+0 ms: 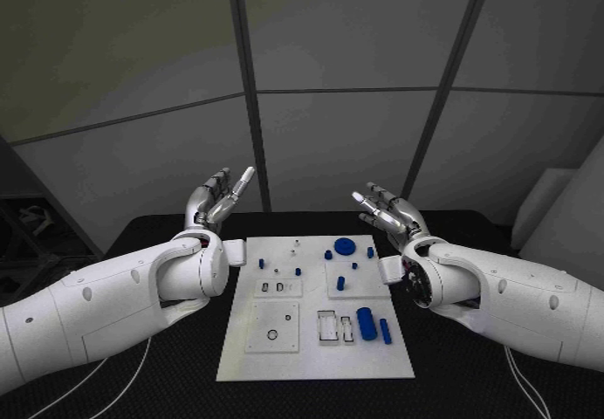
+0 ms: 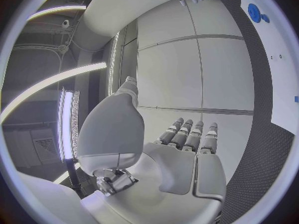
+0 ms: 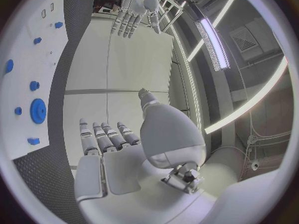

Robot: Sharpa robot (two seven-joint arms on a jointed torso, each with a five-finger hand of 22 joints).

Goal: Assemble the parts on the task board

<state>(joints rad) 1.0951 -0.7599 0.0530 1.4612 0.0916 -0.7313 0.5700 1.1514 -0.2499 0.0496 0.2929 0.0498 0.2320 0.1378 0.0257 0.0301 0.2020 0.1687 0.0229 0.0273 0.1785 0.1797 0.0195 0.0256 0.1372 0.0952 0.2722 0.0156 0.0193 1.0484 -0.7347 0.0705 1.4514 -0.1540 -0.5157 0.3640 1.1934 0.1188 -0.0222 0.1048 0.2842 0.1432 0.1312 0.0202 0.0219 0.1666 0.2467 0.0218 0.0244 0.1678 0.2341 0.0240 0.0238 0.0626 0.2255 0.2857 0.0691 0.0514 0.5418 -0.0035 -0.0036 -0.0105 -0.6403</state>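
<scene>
The white task board (image 1: 315, 358) lies in the middle of the black table. Several small blue parts lie on it: a round disc (image 1: 345, 245) near its far edge, a thick cylinder (image 1: 367, 323) and a thin bar (image 1: 384, 331) at its right side, small pegs (image 1: 262, 263) further back. My left hand (image 1: 221, 198) is raised above the board's far left corner, fingers straight and apart, holding nothing. My right hand (image 1: 387, 212) is raised above the far right corner, also spread and empty. The blue disc (image 3: 38, 110) and my right hand's flat palm (image 3: 112, 159) appear in the right wrist view, my left hand's palm (image 2: 181, 154) in the left wrist view.
The black table (image 1: 478, 375) extends past the board on both sides. Grey wall panels (image 1: 339, 131) stand behind it. White cables (image 1: 120, 371) hang near the table's front left. Recessed slots (image 1: 327, 325) sit in the board's front half.
</scene>
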